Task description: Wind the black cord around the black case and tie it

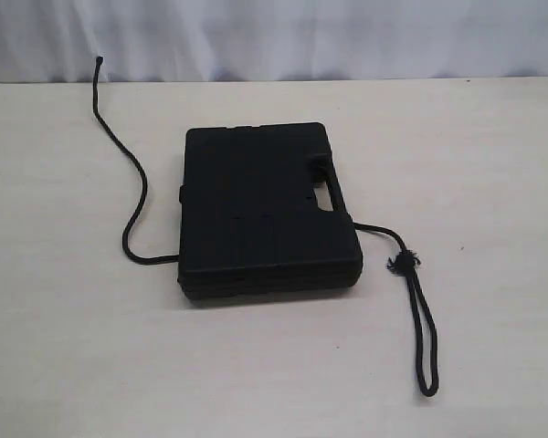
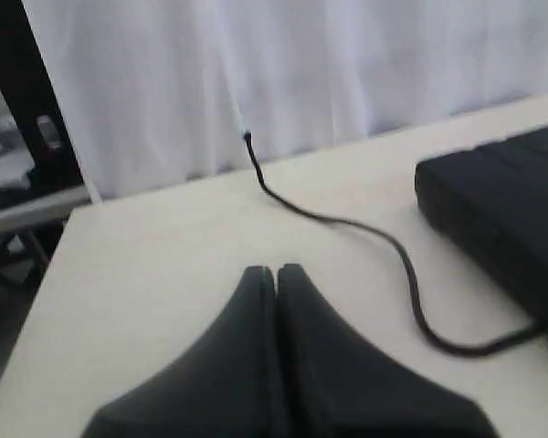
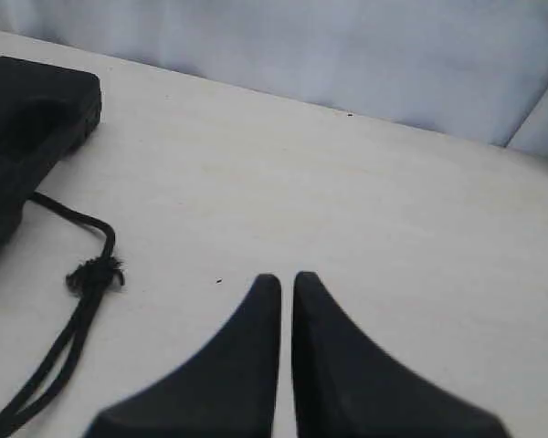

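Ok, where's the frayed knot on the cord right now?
In the exterior view, the frayed knot lies on the table, right of the black case.

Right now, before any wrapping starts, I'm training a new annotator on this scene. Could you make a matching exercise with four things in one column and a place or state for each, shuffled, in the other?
Things:
1. black case
2. plain end of the black cord
3. frayed knot
4. left gripper

Places or states:
A. on the table, right of the case
B. shut, holding nothing
C. lying flat mid-table
D. at the far table edge, left of the case

Pairs: 1-C, 2-D, 3-A, 4-B.
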Controlling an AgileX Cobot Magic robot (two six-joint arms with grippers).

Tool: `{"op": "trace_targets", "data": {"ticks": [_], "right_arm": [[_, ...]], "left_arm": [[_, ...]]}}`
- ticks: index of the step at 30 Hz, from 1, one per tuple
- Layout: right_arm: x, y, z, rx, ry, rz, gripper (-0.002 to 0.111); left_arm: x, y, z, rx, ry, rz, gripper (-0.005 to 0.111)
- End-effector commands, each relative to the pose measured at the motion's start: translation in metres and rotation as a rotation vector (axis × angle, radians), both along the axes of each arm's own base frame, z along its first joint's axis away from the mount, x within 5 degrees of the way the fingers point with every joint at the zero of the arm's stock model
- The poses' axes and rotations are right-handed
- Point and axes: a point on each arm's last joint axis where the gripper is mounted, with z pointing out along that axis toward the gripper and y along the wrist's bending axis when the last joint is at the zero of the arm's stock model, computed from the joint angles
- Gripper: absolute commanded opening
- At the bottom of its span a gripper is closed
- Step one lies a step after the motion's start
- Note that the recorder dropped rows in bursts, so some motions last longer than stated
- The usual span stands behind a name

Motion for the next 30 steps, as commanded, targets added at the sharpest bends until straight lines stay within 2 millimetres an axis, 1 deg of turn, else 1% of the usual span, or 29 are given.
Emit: {"op": "trace_targets", "data": {"ticks": [1,3,5,9,11,12,13,14,16,17,18,19,20,21,24,27,29,30], "right_arm": [[0.001,-0.005,0.01,-0.331,-0.086,0.012,0.004],[0.002,-0.005,0.017,-0.521,-0.144,0.024,0.004],[0.002,-0.003,0.025,-0.625,-0.222,0.046,0.004],[0.002,0.003,0.033,-0.645,-0.33,0.076,0.004],[0.002,0.004,0.036,-0.641,-0.363,0.084,0.004],[0.002,0.005,0.036,-0.61,-0.376,0.085,0.004],[0.001,0.005,0.038,-0.503,-0.402,0.081,0.004],[0.001,0.006,0.04,-0.308,-0.435,0.071,0.004],[0.0,0.004,0.045,0.219,-0.5,0.043,0.004],[-0.001,0.0,0.047,0.713,-0.534,0.003,0.004],[-0.001,-0.002,0.047,0.857,-0.538,-0.012,0.004],[-0.001,-0.004,0.046,1.061,-0.54,-0.044,0.004],[-0.001,-0.005,0.046,1.118,-0.541,-0.054,0.004],[-0.001,-0.006,0.045,1.186,-0.541,-0.067,0.004],[-0.001,-0.006,0.045,1.187,-0.541,-0.067,0.004],[-0.001,-0.006,0.046,1.187,-0.543,-0.066,0.004],[-0.003,-0.009,0.05,1.192,-0.61,-0.058,0.004],[-0.005,-0.009,0.058,1.109,-0.665,-0.027,0.004]], "left_arm": [[0.0,-0.002,0.025,-0.07,-0.288,-0.02,0.0],[-0.002,-0.002,0.037,-0.032,-0.421,-0.028,0.0],[-0.006,-0.004,0.05,0.011,-0.569,-0.041,0.0],[-0.017,-0.006,0.067,0.035,-0.794,-0.061,0.0],[-0.023,-0.007,0.075,-0.071,-0.901,-0.103,0.0],[-0.024,-0.007,0.077,-0.149,-0.928,-0.13,0.0],[-0.026,-0.007,0.078,-0.284,-0.949,-0.179,0.0],[-0.026,-0.007,0.078,-0.372,-0.948,-0.208,0.0],[-0.022,-0.007,0.074,-0.579,-0.881,-0.251,0.0],[-0.013,-0.005,0.062,-0.725,-0.715,-0.211,0.0],[-0.008,-0.004,0.054,-0.742,-0.619,-0.165,0.0],[-0.003,-0.003,0.039,-0.751,-0.459,-0.086,0.0],[-0.002,-0.003,0.037,-0.75,-0.433,-0.073,0.0],[-0.002,-0.003,0.038,-0.749,-0.442,-0.078,0.0],[-0.002,-0.003,0.038,-0.749,-0.452,-0.082,0.0],[-0.004,-0.004,0.045,-0.745,-0.517,-0.112,0.0],[-0.007,-0.004,0.051,-0.721,-0.585,-0.143,0.0],[-0.006,-0.004,0.052,-0.717,-0.587,-0.144,0.0]]}}
